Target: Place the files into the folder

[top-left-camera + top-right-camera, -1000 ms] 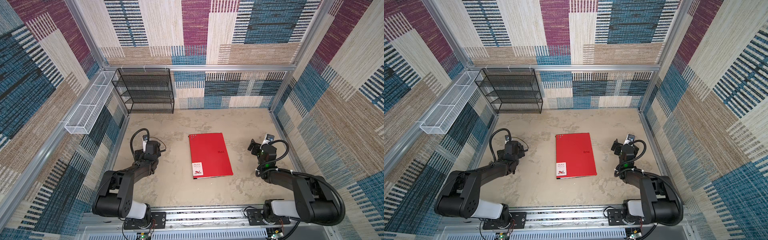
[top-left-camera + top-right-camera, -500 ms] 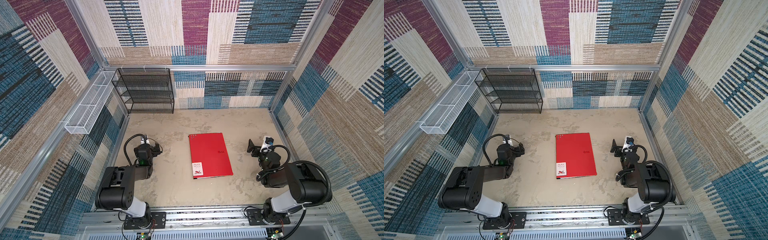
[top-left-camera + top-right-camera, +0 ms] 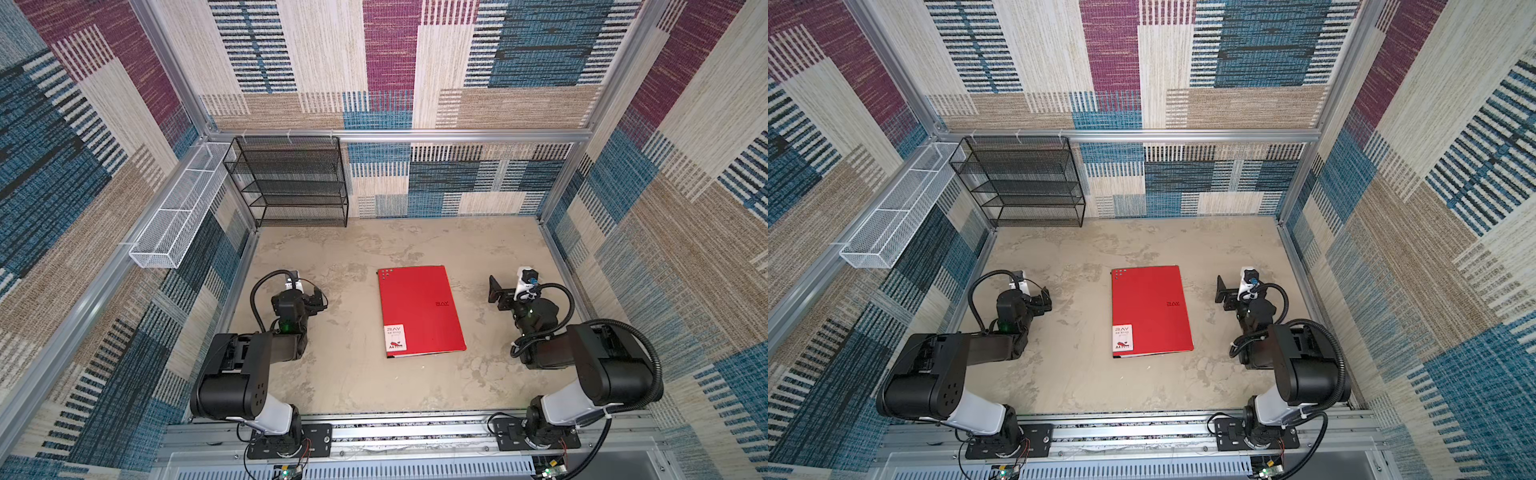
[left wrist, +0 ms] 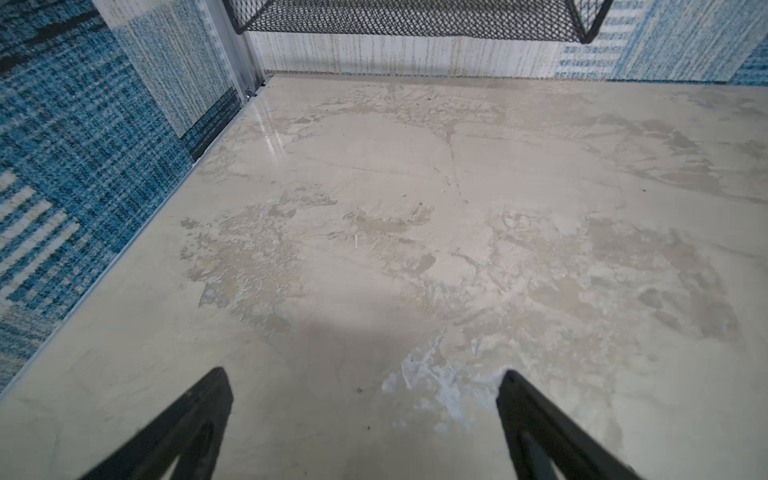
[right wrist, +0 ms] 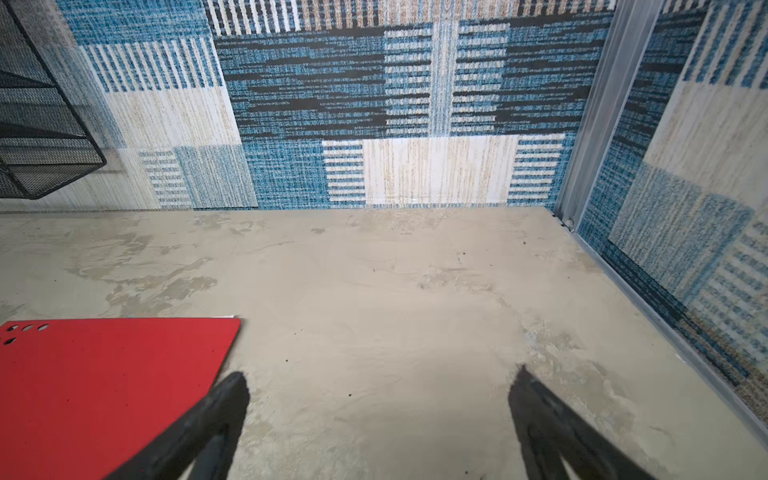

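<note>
On the left wall you had the white wire basket (image 3: 166,232), and beside it the black mesh rack (image 3: 291,183) stood against the back wall. Your left gripper (image 3: 316,298) hung low over the bare table (image 3: 353,386), well apart from the folder. Its jaws were spread wide with nothing between them, as the left wrist view (image 4: 365,374) showed.

In the middle, in both top views, the folder (image 3: 419,311) (image 3: 1150,311) lay flat and closed on the table, red side up, with its white label at the near left corner. A thin white sliver (image 5: 226,317) showed at its far corner; you could not tell what it was.

On the right, your right gripper (image 3: 496,293) sat near the folder's right edge without touching it. Its jaws were also fully apart and empty (image 5: 380,374), one finger (image 5: 216,411) crossing the red cover in the wrist view.
</note>
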Available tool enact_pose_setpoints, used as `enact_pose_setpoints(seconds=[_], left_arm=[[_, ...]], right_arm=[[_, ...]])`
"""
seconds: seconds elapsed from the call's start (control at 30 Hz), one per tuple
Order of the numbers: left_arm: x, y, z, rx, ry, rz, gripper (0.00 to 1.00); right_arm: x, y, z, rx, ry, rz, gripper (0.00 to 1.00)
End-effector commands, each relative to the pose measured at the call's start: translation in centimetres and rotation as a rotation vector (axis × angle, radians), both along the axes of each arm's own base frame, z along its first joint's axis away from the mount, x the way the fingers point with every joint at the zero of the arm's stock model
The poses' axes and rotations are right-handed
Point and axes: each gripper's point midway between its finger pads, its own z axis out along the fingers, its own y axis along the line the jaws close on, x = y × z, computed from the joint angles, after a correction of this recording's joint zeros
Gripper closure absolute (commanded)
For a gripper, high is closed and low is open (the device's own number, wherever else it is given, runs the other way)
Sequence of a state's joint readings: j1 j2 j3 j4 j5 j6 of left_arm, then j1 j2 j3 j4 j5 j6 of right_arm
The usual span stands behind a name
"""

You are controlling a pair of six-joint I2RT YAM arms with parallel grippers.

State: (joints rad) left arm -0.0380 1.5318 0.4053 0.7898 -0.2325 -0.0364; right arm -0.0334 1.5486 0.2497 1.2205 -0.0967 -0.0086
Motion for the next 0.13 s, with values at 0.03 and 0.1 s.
enact_pose_setpoints(seconds=[0.03, 0.1], left_arm=[[0.49, 0.29, 1.27, 0.032, -0.048, 0.005, 0.01], [0.51, 0.30, 1.25, 0.032, -0.048, 0.005, 0.01]], right_arm=[[-0.41, 0.23, 0.32, -0.018, -0.016, 0.015, 0.00], [-0.57, 0.23, 0.51, -0.019, -0.025, 0.014, 0.00]])
